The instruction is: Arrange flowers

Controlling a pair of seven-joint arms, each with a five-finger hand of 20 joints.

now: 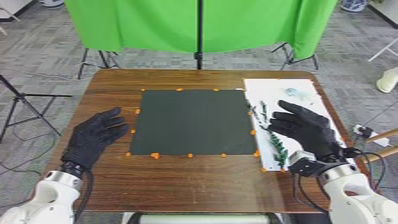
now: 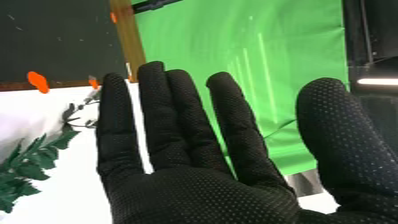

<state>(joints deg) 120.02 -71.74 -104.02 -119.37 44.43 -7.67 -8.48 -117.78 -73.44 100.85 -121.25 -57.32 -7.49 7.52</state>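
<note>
In the head view, my right hand point(image 1: 305, 129) is over the white sheet point(image 1: 282, 86) on the table's right side, open and holding nothing. Green leafy stems point(image 1: 277, 146) lie on that sheet beside the hand, partly hidden by it, and a pale bluish flower point(image 1: 295, 93) lies farther back. My left hand point(image 1: 94, 136) is open at the left of the dark square mat point(image 1: 194, 122). The right wrist view has my right hand point(image 2: 191, 195) with straight fingers and the thumb spread, near green leaves point(image 2: 34, 164) and a thin dark sprig point(image 2: 78, 116).
Orange markers point(image 1: 155, 156) line the mat's edges on the brown wooden table point(image 1: 200, 187). Behind the table hangs a green cloth point(image 1: 151, 25) on a stand. Tripods stand on the floor around it.
</note>
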